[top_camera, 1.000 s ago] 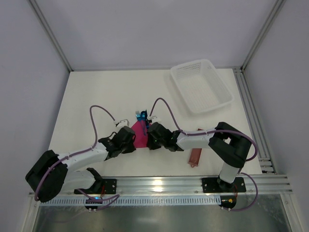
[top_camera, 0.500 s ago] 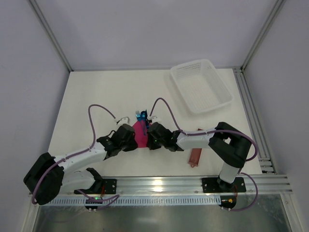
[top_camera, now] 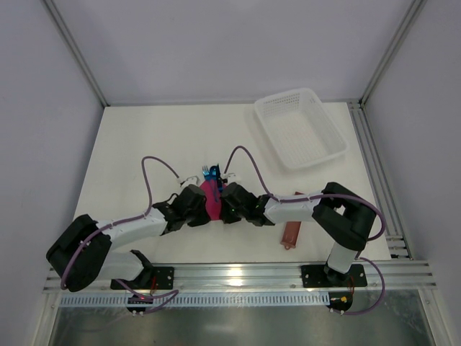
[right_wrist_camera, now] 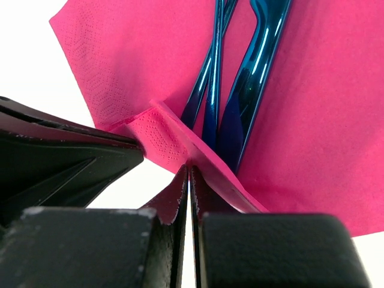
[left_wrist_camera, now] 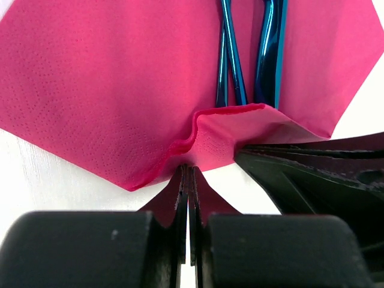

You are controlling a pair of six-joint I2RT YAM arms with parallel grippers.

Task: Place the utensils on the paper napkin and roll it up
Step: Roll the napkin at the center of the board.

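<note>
The magenta paper napkin lies mid-table with the blue utensils on it, their heads sticking out past its far edge. Both grippers meet at its near edge. My left gripper is shut on that edge, which is lifted and folded over the handle ends of the utensils. My right gripper is shut on the same folded edge of the napkin, just beside the left one. In the overhead view the left gripper and right gripper almost touch, hiding most of the napkin.
A white mesh basket stands at the back right. A flat reddish-brown sleeve lies near the front edge by the right arm's base. Purple cables arch above both wrists.
My left arm has swung a little to the right, bringing its gripper closer to the right one. The visible strip of napkin between them has narrowed. The right arm has barely moved.
</note>
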